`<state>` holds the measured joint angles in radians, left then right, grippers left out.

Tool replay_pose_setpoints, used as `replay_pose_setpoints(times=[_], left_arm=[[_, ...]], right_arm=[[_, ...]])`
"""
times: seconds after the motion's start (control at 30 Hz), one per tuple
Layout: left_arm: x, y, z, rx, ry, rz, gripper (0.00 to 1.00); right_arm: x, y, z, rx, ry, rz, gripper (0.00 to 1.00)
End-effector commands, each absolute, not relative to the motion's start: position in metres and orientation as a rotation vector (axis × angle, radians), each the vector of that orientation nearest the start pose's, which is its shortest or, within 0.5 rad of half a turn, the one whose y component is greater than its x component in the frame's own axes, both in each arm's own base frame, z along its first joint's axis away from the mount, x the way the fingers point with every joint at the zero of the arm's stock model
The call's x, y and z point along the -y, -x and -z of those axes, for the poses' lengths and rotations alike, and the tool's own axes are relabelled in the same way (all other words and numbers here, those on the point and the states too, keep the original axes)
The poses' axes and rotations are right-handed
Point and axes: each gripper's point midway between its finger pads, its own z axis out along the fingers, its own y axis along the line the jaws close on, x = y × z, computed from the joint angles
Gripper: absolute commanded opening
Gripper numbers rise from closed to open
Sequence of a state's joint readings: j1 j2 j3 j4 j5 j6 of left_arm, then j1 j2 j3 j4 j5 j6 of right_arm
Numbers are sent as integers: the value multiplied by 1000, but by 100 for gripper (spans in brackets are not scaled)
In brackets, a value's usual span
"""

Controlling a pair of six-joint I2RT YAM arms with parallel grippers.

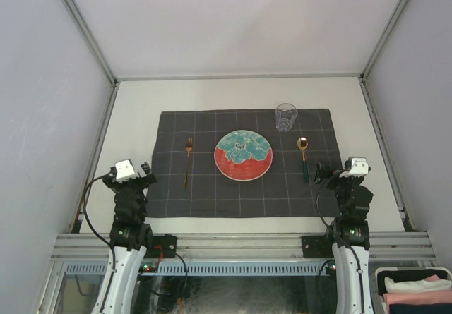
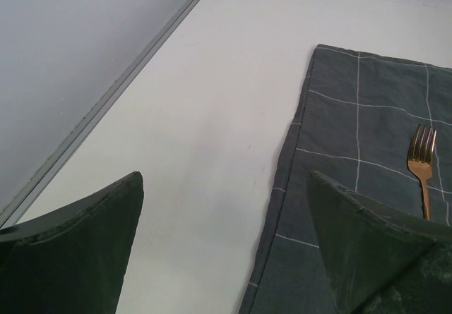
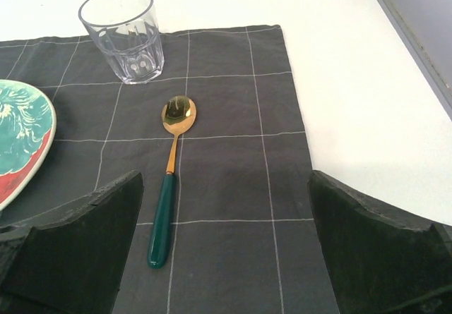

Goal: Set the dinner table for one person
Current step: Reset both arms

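Note:
On the off-white dinner table lies a dark grey checked cloth. At its centre sits a round plate, teal and red. A gold fork lies left of the plate. A gold spoon with a green handle lies to its right. A clear glass stands upright at the cloth's far right. My left gripper hovers open over the cloth's left edge. My right gripper hovers open over the cloth's right edge, with nothing between its fingers.
Grey metal rails edge the table on the left, right and back, with white walls behind them. A bin with folded cloths sits below the near right corner. Bare tabletop lies left of the cloth.

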<state>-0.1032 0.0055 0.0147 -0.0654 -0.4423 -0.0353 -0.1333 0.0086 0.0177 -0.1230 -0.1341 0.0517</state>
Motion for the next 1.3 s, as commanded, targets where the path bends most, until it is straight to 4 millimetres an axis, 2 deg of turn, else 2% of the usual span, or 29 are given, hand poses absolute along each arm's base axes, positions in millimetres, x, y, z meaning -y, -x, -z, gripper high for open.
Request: replay_pose_setpoints(times=[0.0, 1.27], left_arm=[[-53, -237, -111, -1532, 318, -243, 100], [-53, -237, -111, -1532, 318, -244, 100]], right_arm=[[3, -241, -87, -1724, -48, -76, 100], [-5, -241, -87, -1729, 4, -103, 100]])
